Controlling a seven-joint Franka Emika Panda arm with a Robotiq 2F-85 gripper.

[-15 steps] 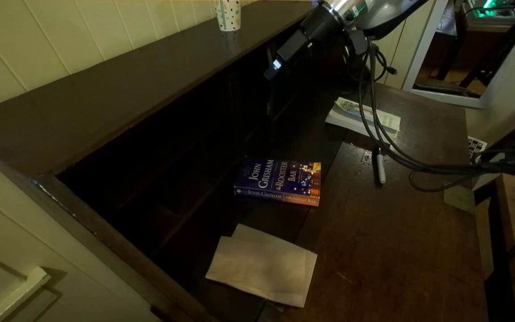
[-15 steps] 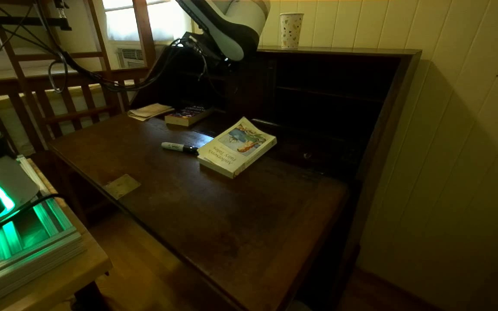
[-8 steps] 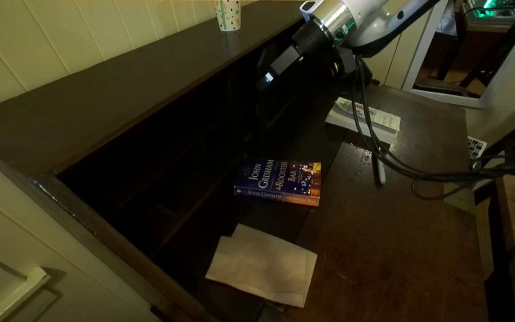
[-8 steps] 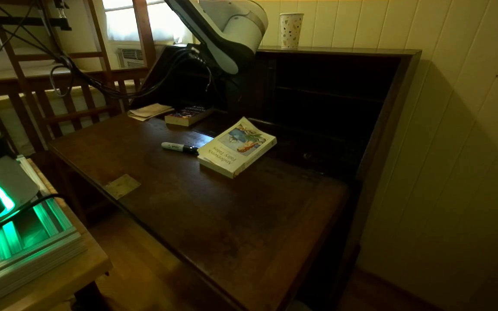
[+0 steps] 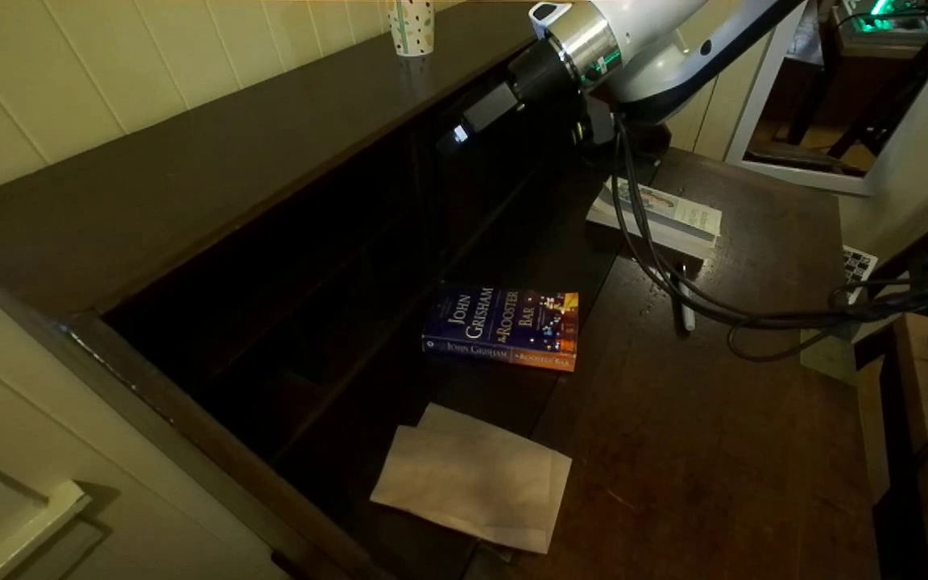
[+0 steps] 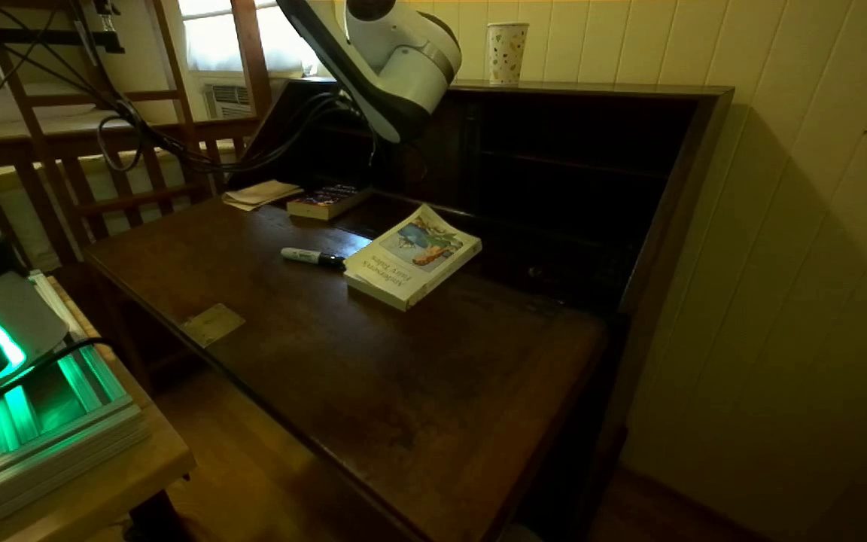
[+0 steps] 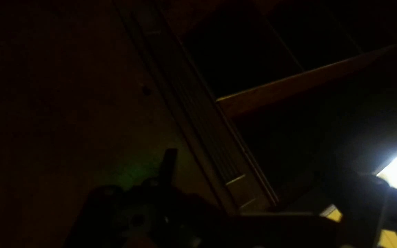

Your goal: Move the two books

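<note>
The blue book (image 5: pixel 499 326) with an orange end lies flat on the dark desk in both exterior views, also seen far back (image 6: pixel 328 201). The pale book (image 6: pixel 413 256) lies flat with its picture cover up; in an exterior view cables cross in front of it (image 5: pixel 693 213). My gripper (image 5: pixel 449 137) is in the air by the cubby front under the top shelf, apart from both books. In an exterior view the arm hides it. In the dark wrist view the fingers (image 7: pixel 269 168) look spread apart with nothing between them. Neither book shows clearly there.
A spotted cup (image 6: pixel 507 53) stands on the desk's top shelf (image 5: pixel 271 137). A marker (image 6: pixel 313 257) lies against the pale book. Folded brown paper (image 5: pixel 476 475) lies near the blue book. Dark cubbies with dividers (image 7: pixel 302 77) line the desk's back. Loose cables (image 5: pixel 754 318) hang over the desk.
The arm and gripper have moved left and slightly down along the cubby front in an exterior view. The hanging cables shifted with them. The books, marker, paper and cup have not moved.
</note>
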